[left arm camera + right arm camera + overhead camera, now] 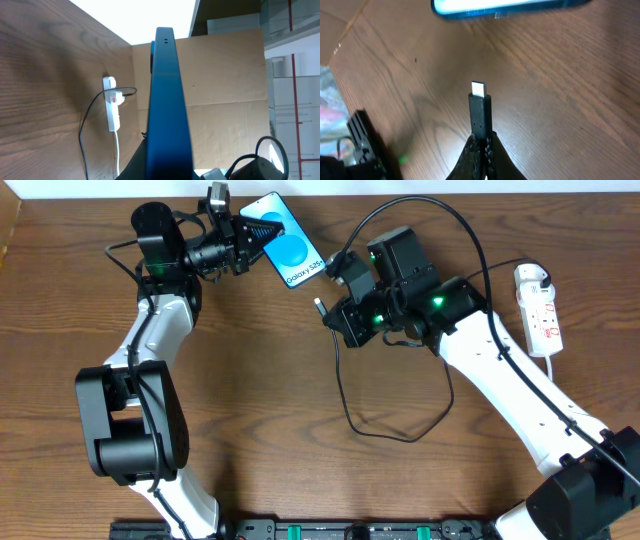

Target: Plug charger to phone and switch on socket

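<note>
My left gripper (256,238) is shut on the phone (288,242), holding it off the table at the back, blue screen up and tilted. In the left wrist view the phone (167,100) stands edge-on between the dark fingers (140,167). My right gripper (326,311) is shut on the charger's black connector tip (480,107), whose metal end points at the phone's lower edge (505,6), a short gap away. The black cable (400,430) loops over the table to a white plug head (532,277) on the socket (541,310), a white strip at the far right.
A brown cardboard wall (225,100) stands at the table's right end. The socket's white cord (117,150) runs along the wood. The right arm's white link (500,380) crosses the right half of the table, and the left arm's base (130,430) stands at the left.
</note>
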### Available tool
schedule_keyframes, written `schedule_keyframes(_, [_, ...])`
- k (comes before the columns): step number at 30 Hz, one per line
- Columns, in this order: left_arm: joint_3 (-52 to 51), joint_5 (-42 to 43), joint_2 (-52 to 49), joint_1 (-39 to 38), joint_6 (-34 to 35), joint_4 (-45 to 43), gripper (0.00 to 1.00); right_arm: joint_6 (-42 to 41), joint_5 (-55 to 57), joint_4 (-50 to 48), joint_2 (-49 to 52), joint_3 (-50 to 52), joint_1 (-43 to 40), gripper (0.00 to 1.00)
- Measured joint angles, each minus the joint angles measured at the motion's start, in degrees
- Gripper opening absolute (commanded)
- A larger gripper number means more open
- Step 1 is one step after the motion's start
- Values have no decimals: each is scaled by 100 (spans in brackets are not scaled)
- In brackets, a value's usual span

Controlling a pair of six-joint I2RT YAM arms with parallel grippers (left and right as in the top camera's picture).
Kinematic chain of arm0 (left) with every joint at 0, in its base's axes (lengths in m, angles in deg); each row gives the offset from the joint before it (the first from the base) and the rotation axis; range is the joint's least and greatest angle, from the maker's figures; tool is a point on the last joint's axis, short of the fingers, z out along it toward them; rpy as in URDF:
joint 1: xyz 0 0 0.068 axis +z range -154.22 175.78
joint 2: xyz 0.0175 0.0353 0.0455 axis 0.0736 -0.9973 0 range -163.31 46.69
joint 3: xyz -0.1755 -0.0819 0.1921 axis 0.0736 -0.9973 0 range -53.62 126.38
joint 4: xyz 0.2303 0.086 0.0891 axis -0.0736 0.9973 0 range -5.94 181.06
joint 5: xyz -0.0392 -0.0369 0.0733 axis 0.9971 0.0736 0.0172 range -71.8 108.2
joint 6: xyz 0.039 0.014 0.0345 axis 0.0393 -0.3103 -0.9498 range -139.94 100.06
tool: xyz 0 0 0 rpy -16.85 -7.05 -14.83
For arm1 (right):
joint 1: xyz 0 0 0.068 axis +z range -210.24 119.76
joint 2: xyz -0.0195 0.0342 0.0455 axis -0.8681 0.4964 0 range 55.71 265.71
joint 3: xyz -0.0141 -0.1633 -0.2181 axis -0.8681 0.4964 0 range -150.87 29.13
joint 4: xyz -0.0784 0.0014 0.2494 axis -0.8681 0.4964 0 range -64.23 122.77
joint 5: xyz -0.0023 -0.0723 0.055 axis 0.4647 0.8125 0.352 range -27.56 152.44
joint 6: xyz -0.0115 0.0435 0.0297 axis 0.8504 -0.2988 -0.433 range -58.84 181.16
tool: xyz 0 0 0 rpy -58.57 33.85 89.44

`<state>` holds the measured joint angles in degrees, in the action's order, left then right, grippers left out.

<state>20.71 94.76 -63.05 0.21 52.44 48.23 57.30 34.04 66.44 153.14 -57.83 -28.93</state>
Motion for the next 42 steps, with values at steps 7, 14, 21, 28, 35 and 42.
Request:
schedule_keyframes(7, [0, 17, 0, -55, -22, 2, 7, -374, -7, -94, 0, 0, -61, 1])
schedule_keyframes(14, [0, 170, 0, -79, -22, 0, 7, -472, -127, -125, 0, 0, -225, 1])
schedule_keyframes(21, [0, 267, 0, -79, -24, 2, 7, -474, -350, -212, 0, 0, -236, 1])
schedule_keyframes(28, [0, 280, 0, -114, -22, 0, 7, -476, -420, -214, 0, 0, -238, 1])
schedule_keyframes(35, [0, 282, 0, -168, -22, 0, 7, -481, -503, -195, 0, 0, -238, 1])
schedule_keyframes(42, [0, 282, 0, -168, -24, 0, 7, -487, -551, -160, 0, 0, -238, 1])
